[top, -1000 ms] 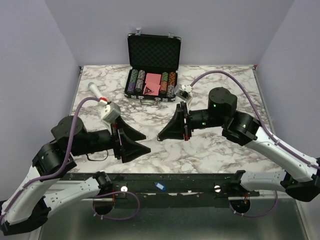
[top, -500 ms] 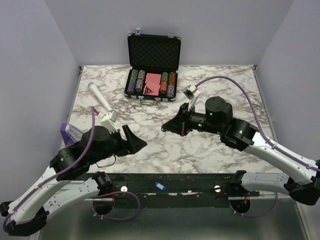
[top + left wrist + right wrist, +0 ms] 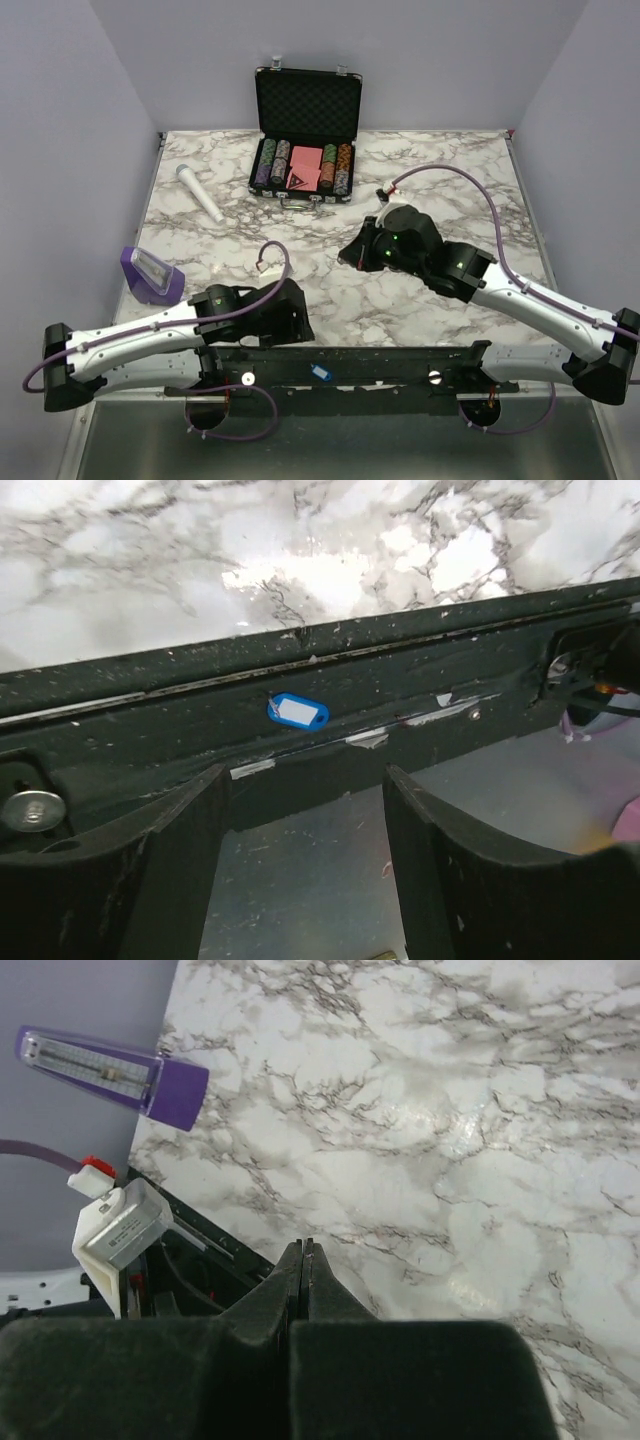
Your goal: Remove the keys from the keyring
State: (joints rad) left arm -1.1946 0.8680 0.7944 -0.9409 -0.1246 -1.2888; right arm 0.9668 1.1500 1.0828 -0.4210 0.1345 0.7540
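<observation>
Left jaws: apart, nothing between them. They hang low at the near edge of the surface (image 3: pixel 460 150), over the black rail (image 3: pixel 150 685) that runs along that edge.

Keyring (image 3: pixel 297 711): blue oblong tag with a white label window. It lies flat on the rail, just ahead of the left jaws' tips and in line with the gap between them. No contact with either jaw.

Keys: cannot be made out. Anything metal at the tag is too small to resolve in any view, the ring included.

Right jaws: pressed together, gripping nothing. They sit above bare marble, well apart from the keyring and from the left jaws.

Other items:
- 1 purple wedge-shaped box (image 3: pixel 110 1072) with a clear front, beyond the right jaws' tips at the surface's left edge, well behind the left jaws.
- 1 white stick (image 3: pixel 200 192), lying on the marble far from both pairs of jaws.
- 1 open black case (image 3: pixel 306 105) with rows of chips at the far edge, well beyond both pairs of jaws.
</observation>
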